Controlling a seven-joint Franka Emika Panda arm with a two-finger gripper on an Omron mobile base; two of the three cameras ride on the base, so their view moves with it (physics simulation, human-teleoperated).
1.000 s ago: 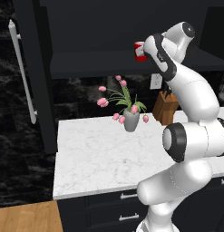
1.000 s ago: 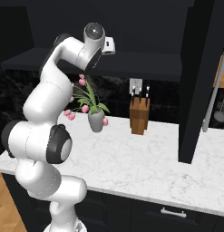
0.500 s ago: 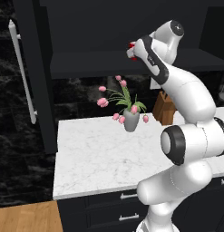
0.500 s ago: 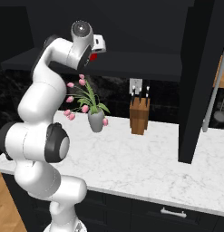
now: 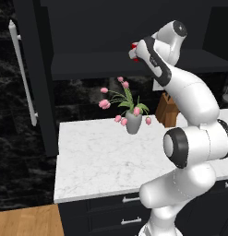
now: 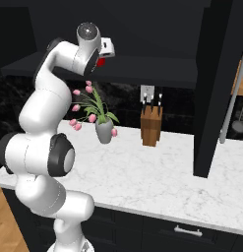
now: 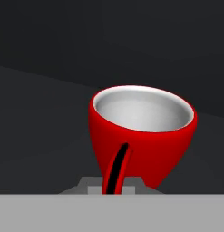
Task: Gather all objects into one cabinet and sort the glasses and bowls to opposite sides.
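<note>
A glossy red cup (image 7: 143, 136) with a pale inside sits right in front of the hand camera. My gripper (image 7: 115, 181) is shut on it, and the cup's handle (image 7: 118, 165) crosses its near wall. From the left base view, the gripper (image 5: 134, 51) is up at the dark inner shelf (image 5: 87, 64) of the black cabinet, with bits of the red cup (image 5: 133, 46) showing past the wrist. The right base view shows the red cup (image 6: 100, 62) under the hand, over the shelf (image 6: 157, 71). The cabinet door (image 5: 27, 78) stands swung open at the left.
A grey vase of pink tulips (image 5: 133, 123) stands on the white marble counter (image 5: 101, 166) below the hand. A wooden knife block (image 6: 151, 127) is further right. The tall black door panel (image 6: 216, 88) reaches down to the counter. Black drawers (image 5: 124, 216) line the front.
The jaws have closed from wide open onto the red cup. The wrist has risen and turned a little leftward at the shelf.
</note>
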